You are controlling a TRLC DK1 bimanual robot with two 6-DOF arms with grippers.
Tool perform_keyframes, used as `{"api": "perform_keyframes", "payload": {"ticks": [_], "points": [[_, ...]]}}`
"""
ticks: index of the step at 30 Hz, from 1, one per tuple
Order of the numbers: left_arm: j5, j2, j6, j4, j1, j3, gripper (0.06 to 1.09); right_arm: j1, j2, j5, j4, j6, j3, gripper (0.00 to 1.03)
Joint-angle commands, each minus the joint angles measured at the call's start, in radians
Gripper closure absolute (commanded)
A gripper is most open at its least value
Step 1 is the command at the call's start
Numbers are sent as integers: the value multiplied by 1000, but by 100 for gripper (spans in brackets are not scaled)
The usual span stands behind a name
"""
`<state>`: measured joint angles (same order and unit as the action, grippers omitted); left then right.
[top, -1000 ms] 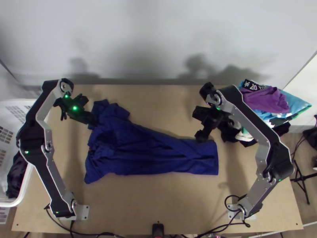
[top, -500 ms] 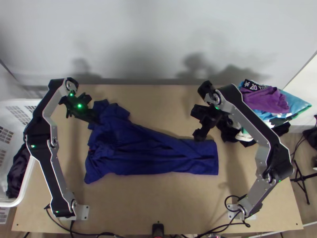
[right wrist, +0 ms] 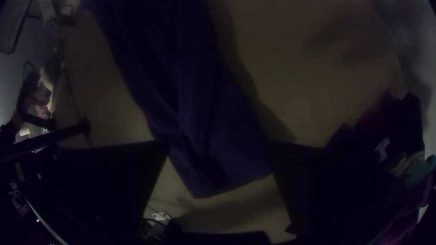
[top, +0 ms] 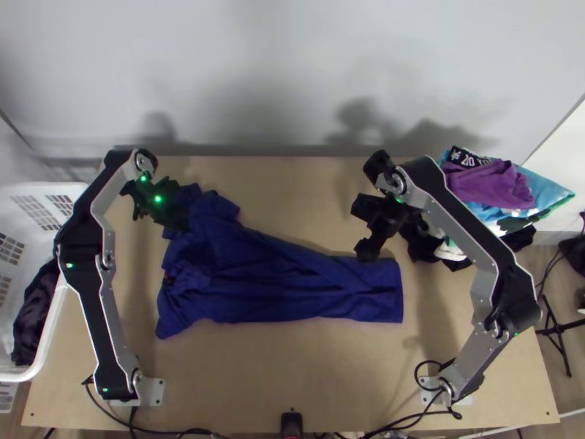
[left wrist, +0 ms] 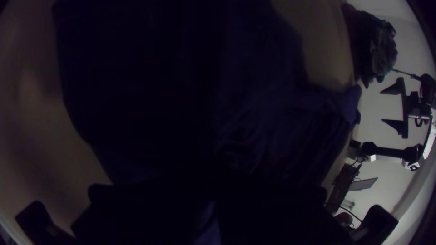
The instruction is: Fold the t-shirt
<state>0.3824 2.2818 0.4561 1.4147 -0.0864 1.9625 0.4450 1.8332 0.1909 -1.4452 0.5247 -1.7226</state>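
The dark-blue cloth t-shirt (top: 285, 285) lies rumpled on the light wooden table (top: 292, 380), so the left black gripper (top: 178, 222) — its hold impossible to tell — should work squarely at the bunched end, the right black gripper (right wrist: 218, 145) — spread wide — hovering above the straighter end.
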Motion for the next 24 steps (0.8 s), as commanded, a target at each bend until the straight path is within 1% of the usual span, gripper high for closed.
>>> {"api": "perform_keyframes", "payload": {"ticks": [1, 2, 3, 5, 8, 11, 16, 18, 24], "points": [[104, -35, 9, -26, -10, -1, 101, -2, 1, 1, 8, -9, 8, 7], [161, -58, 9, -39, -21, 4, 105, 0, 1, 1, 12, -11, 12, 7], [202, -81, 9, -51, -30, 6, 105, 1, 1, 1, 17, -17, 20, 7], [247, -123, 15, -59, -38, -1, 105, 8, 5, 1, 32, -25, 41, 7], [257, -205, 96, -54, -38, -63, 105, 8, 6, 1, 39, -29, 57, 7], [265, -258, 194, 26, -27, -102, 105, -6, 8, -1, 40, -28, 61, 7], [266, -435, 366, 33, 17, -290, 105, -31, 15, -1, 43, -25, 63, 7], [266, -475, 401, 35, 28, -340, 104, -31, 20, -1, 48, -22, 69, 7], [248, -499, 432, 40, 42, -407, 105, -15, 55, -1, 54, -23, 67, 7]]}}
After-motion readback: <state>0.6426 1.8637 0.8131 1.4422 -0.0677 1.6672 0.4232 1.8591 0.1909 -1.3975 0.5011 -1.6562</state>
